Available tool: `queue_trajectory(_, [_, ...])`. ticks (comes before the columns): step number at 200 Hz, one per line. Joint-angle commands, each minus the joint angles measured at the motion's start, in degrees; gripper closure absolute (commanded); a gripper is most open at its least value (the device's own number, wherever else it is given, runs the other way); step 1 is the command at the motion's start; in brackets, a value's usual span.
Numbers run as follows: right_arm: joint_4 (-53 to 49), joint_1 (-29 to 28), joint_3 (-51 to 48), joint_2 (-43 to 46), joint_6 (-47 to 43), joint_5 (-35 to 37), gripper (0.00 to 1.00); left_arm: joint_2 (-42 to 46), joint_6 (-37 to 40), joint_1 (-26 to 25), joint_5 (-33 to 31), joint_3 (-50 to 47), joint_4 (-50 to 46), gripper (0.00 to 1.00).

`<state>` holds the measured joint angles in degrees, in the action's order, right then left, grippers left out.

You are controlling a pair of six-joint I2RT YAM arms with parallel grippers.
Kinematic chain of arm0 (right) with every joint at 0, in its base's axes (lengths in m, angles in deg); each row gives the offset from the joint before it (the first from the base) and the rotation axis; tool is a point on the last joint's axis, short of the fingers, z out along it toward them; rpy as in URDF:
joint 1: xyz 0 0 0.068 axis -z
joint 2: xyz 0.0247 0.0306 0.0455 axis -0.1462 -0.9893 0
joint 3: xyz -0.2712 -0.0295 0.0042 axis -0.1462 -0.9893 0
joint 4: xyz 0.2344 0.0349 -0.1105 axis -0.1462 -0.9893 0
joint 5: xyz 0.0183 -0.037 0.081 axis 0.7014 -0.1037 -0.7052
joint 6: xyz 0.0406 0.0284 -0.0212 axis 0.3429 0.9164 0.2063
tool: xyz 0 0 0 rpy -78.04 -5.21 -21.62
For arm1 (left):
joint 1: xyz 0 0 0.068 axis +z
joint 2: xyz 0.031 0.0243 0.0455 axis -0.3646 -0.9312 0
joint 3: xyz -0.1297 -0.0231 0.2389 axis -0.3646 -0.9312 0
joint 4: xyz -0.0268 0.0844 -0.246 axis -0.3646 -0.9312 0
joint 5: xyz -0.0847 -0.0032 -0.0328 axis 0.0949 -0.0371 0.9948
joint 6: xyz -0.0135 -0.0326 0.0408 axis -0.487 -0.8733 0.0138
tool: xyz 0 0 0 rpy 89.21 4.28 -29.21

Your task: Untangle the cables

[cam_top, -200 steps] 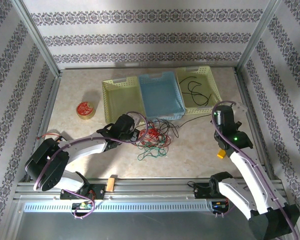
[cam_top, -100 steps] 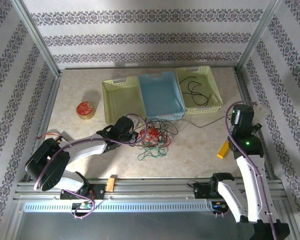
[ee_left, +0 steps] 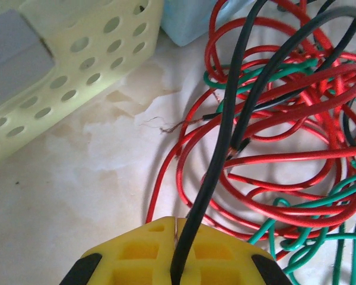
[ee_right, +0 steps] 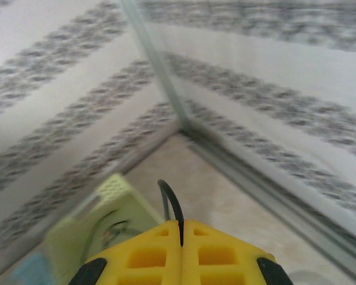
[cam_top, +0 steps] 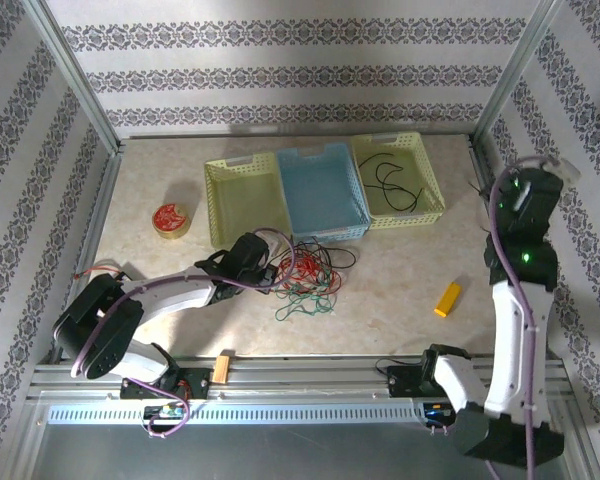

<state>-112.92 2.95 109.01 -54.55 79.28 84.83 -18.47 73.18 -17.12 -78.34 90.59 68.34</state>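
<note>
1. Left pincer (ee_left: 177,252) first: the jaws are clamped tight, and a black strand (ee_left: 225,119) comes straight up from between the yellow fingers.
2. That strand climbs into the cables (ee_left: 285,136), a heap of red, green and black loops on the table (ee_left: 77,178) right in front of the fingers. One bared, frayed tip pokes out on the heap's left side.
3. From above, the heap sits mid-table, just in front of the blue basket (cam_top: 320,190) and the left yellow basket (cam_top: 242,200). The left pincer is low at its left edge.
4. Over to the right pincer (ee_right: 182,237): it is closed too, fingers pressed together, with a short black wire end (ee_right: 169,199) curling out of the seam.
5. It is raised high at the right side of the table and faces the far right corner where the striped walls meet.
6. Below it to the left is the right yellow basket (cam_top: 385,138), which holds a loose black cable (cam_top: 388,180), well apart from the heap.
7. Further out, an orange block (cam_top: 447,298) lies between the heap and the right arm.
8. A round tin (cam_top: 170,218) with something red inside sits well off to the left.
</note>
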Motion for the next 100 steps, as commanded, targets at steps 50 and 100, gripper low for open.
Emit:
queue_trajectory(50, [6.5,-8.5,19.0,-20.0,-4.6,-9.3,1.00,5.3,-1.7,0.7,1.4,-3.0,6.0,1.00])
queue_trajectory(100, [8.3,-11.3,22.4,-34.0,-4.3,-7.1,1.00,7.9,-2.2,0.7,0.1,-4.4,5.8,1.00])
